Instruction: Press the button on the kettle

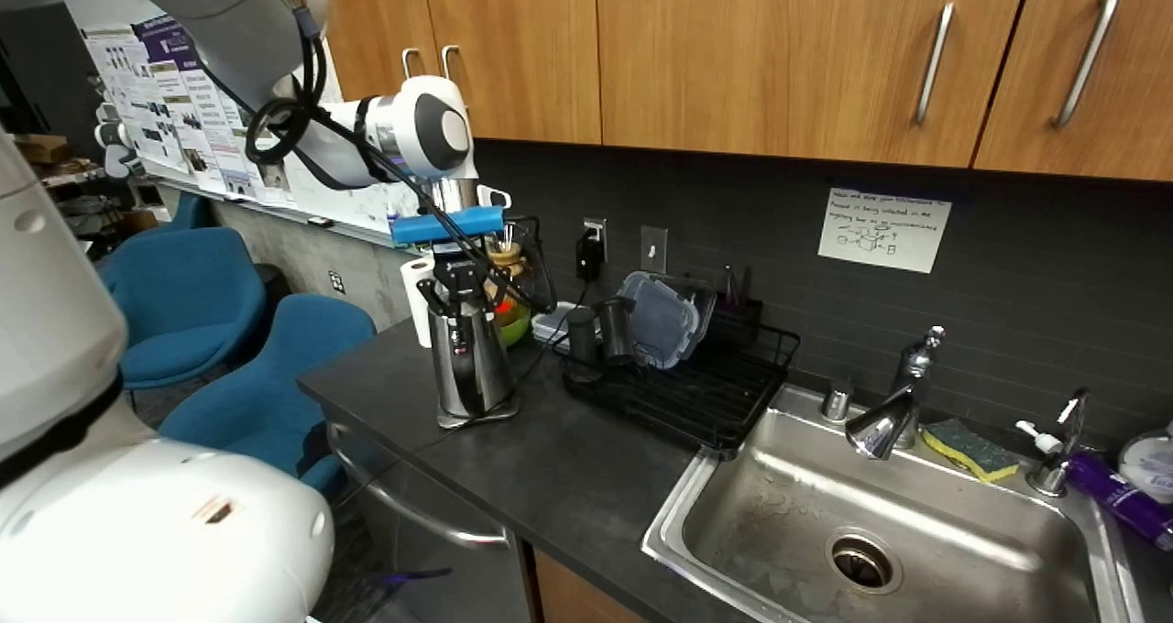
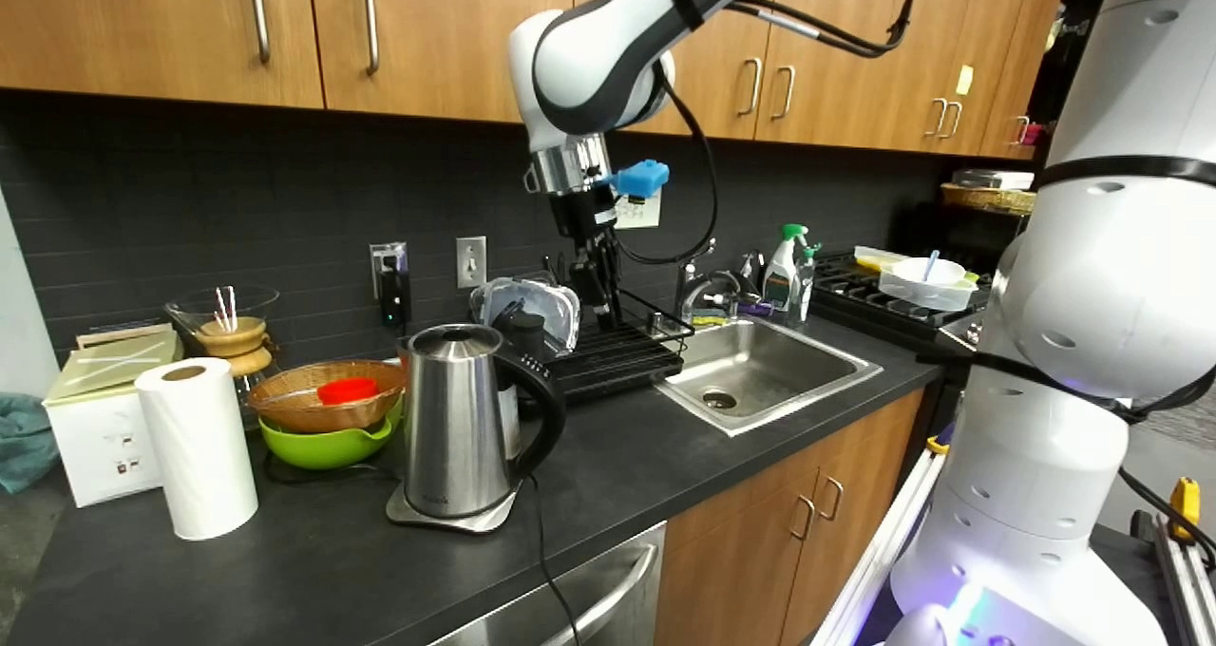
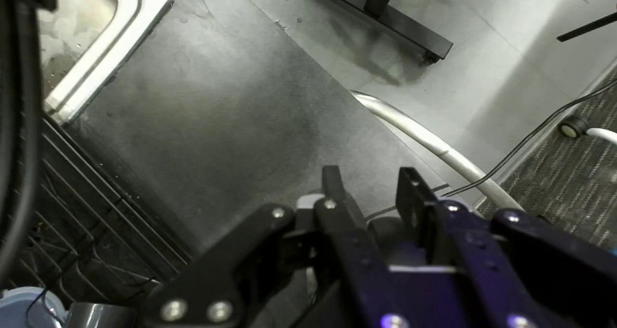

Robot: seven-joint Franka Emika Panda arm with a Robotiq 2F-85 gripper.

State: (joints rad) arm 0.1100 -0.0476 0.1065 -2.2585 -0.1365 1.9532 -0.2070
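The silver kettle (image 2: 454, 437) stands upright on its base on the dark counter; it also shows in an exterior view (image 1: 484, 376). Its black handle (image 2: 543, 418) has a row of small buttons (image 2: 535, 363) on the sloping top. My gripper (image 2: 604, 318) points down, beside the handle in this view and apart from it. In an exterior view the gripper (image 1: 454, 310) overlaps the kettle's top, so the gap is hard to judge. In the wrist view the fingers (image 3: 368, 176) are parted with nothing held; a dark rounded shape, seemingly the handle, shows between them.
A black dish rack (image 1: 641, 408) with plastic containers (image 1: 655, 316) and dark cups stands beside the kettle, then the sink (image 2: 760, 380). A paper towel roll (image 2: 195, 451) and green bowl (image 2: 323, 448) stand on its other side. A cord (image 2: 543, 551) hangs over the counter edge.
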